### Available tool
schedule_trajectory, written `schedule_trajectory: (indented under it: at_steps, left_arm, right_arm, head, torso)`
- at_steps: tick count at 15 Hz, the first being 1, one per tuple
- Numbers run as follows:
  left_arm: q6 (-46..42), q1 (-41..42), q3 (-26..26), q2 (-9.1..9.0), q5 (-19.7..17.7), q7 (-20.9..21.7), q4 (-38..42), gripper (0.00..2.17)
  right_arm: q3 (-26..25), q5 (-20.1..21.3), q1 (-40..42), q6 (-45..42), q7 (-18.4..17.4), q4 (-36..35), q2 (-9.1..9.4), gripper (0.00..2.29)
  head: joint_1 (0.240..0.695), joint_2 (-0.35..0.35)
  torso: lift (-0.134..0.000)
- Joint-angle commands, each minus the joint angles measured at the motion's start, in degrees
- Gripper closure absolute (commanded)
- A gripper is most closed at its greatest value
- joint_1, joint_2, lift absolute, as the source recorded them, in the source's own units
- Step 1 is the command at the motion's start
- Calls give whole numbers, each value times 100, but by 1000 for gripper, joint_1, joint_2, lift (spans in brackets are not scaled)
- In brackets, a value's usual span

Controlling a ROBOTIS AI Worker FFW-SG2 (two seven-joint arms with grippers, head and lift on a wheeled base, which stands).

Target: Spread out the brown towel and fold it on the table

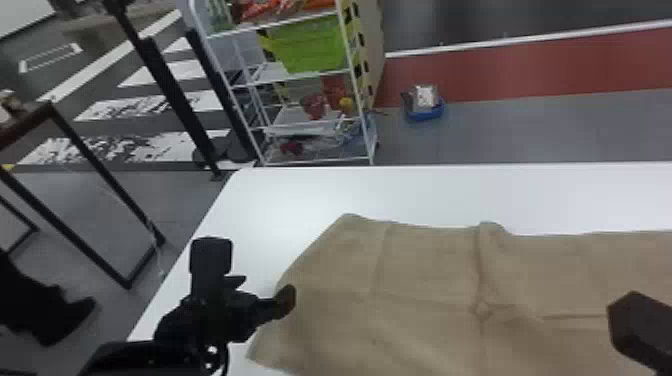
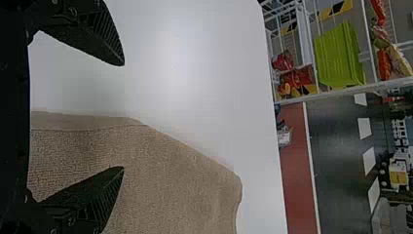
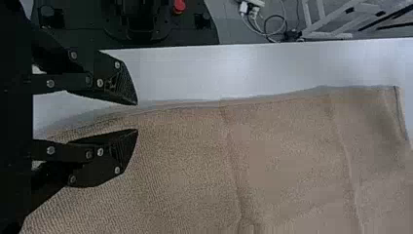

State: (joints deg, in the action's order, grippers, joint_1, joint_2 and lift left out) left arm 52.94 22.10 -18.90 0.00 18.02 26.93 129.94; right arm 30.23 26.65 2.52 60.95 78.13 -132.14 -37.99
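Note:
The brown towel (image 1: pixel 425 280) lies spread on the white table with creases and a small raised pucker near its middle. At its left edge is my left gripper (image 1: pixel 260 307); in the left wrist view the left gripper (image 2: pixel 122 117) is open, one finger over the towel (image 2: pixel 175 190) and the other over bare table. My right gripper (image 1: pixel 637 325) is above the right part of the towel. In the right wrist view the right gripper (image 3: pixel 137 117) is open near the towel's (image 3: pixel 287 161) edge, with a narrow gap between its fingers.
The white table (image 1: pixel 280 200) has bare surface behind and left of the towel. Beyond its far edge stands a wire shelf (image 1: pixel 310 160) with a green bin (image 1: pixel 312 45). A dark metal frame (image 1: pixel 105 180) stands left of the table.

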Motion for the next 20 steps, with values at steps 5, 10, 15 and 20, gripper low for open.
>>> schedule_trajectory:
  at_steps: [5, 10, 15, 20]
  left_arm:
    - [-183, -31, 211, -15, -211, -285, 180, 140]
    - [-956, -22, 686, -15, -615, 137, 119, 140]
    - [-1167, -742, 1090, -15, -404, 137, -822, 171]
    - [-288, -1762, 1134, -15, -255, 418, -1832, 208]
  right_arm:
    - [-3049, -1901, 73, 598, 19, 232, 1522, 208]
    - [-2882, -811, -515, 633, 19, 1700, 1628, 208]
    - [-3453, -679, -639, 493, 19, 2148, 1619, 208]
    - [-4121, -855, -331, 475, 19, 2078, 1575, 208]
  head:
    - [695, 350]
    - [695, 221]
    - [695, 53]
    - [695, -43]
  torso:
    - [-124]
    - [-124]
    - [-124]
    - [-124]
